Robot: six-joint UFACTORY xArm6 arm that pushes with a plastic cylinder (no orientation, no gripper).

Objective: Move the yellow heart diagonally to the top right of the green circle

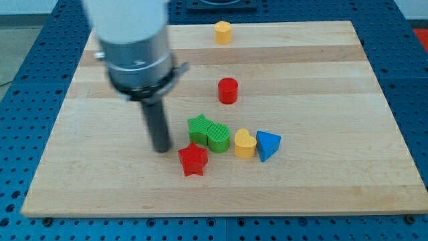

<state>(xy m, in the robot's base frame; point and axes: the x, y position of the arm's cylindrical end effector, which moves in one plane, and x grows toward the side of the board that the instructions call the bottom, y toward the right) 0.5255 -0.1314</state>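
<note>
The yellow heart (245, 143) lies just right of the green circle (219, 137), close to or touching it. A green star (199, 126) touches the circle's left side. A blue triangle (267, 144) sits against the heart's right side. A red star (193, 159) lies below the green star. My tip (161, 148) rests on the board left of the green star and upper left of the red star, apart from both.
A red cylinder (228, 90) stands above the cluster. A yellow hexagon-like block (223, 31) sits near the view's top edge of the wooden board (334, 80). The arm's grey body (137, 47) covers the board's upper left.
</note>
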